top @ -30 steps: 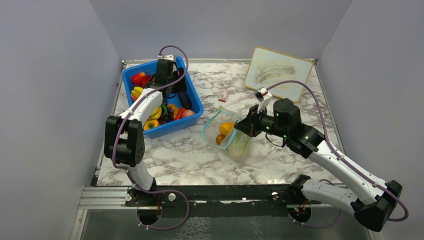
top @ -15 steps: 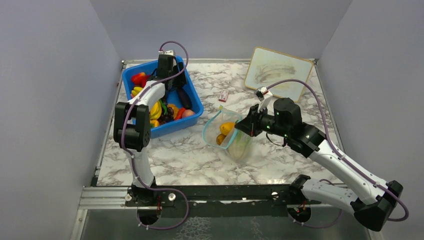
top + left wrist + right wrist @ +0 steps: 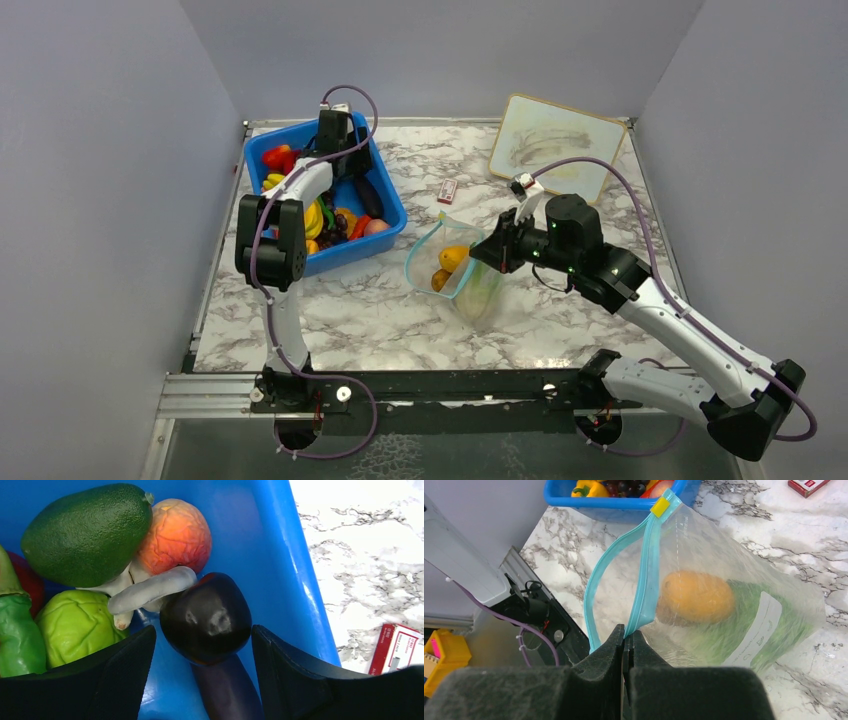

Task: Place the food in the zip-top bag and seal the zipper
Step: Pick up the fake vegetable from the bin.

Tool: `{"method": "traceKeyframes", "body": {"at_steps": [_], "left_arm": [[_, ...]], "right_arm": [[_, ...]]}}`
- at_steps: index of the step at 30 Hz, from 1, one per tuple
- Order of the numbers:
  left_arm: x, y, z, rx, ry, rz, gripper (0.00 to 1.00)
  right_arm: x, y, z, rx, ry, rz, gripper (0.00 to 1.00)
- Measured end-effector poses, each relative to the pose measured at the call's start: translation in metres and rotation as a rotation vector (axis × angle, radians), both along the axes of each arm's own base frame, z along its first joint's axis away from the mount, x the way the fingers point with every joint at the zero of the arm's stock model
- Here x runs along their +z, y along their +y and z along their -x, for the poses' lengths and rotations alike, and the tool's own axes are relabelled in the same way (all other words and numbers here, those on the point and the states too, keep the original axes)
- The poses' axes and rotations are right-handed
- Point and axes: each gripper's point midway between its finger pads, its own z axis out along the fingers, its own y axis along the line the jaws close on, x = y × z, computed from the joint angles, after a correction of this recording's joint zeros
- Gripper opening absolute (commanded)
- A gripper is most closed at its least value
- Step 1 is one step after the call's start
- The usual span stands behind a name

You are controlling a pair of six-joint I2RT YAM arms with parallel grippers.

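The clear zip-top bag (image 3: 462, 277) lies mid-table with its mouth open. It holds an orange round piece (image 3: 696, 596) and green lettuce (image 3: 746, 630). My right gripper (image 3: 626, 636) is shut on the light-blue zipper strip (image 3: 647, 575) and holds that edge up; it also shows in the top view (image 3: 492, 252). My left gripper (image 3: 202, 635) is open inside the blue bin (image 3: 272, 555), low over a round, near-black piece that sits between the fingers. In the top view the left gripper (image 3: 345, 165) is at the bin's far side.
The bin also holds a green avocado (image 3: 87, 532), an orange peach-like fruit (image 3: 175, 535), a light-green leafy piece (image 3: 75, 625) and a white piece (image 3: 150, 590). A red-and-white box (image 3: 447, 191) lies between bin and bag. A whiteboard (image 3: 555, 145) leans at the back right.
My left arm has folded in and its gripper has shifted slightly farther into the bin's back. The right gripper and the bag have not moved.
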Motion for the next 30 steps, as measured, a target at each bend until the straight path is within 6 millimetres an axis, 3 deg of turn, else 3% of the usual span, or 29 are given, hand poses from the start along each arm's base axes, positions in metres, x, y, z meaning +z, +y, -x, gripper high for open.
{"method": "traceKeyframes", "body": {"at_steps": [3, 9, 18, 24, 30], "left_arm": [[-0.006, 0.001, -0.002, -0.001, 0.014, -0.005, 0.69], [-0.009, 0.0, -0.004, -0.009, 0.02, -0.002, 0.53], [-0.008, 0.0, 0.0, -0.008, 0.033, -0.002, 0.47], [0.011, 0.001, 0.007, 0.001, 0.014, 0.011, 0.46], [0.035, -0.001, 0.029, -0.006, -0.008, 0.046, 0.46]], "right_arm": [[-0.001, 0.0, 0.0, 0.0, 0.003, 0.003, 0.01], [-0.002, -0.001, 0.001, -0.001, 0.009, 0.008, 0.01], [0.001, -0.002, 0.002, -0.004, 0.007, -0.001, 0.01], [0.001, -0.002, 0.002, -0.004, 0.007, -0.002, 0.01], [0.0, -0.002, 0.002, -0.004, 0.004, -0.004, 0.01]]}}
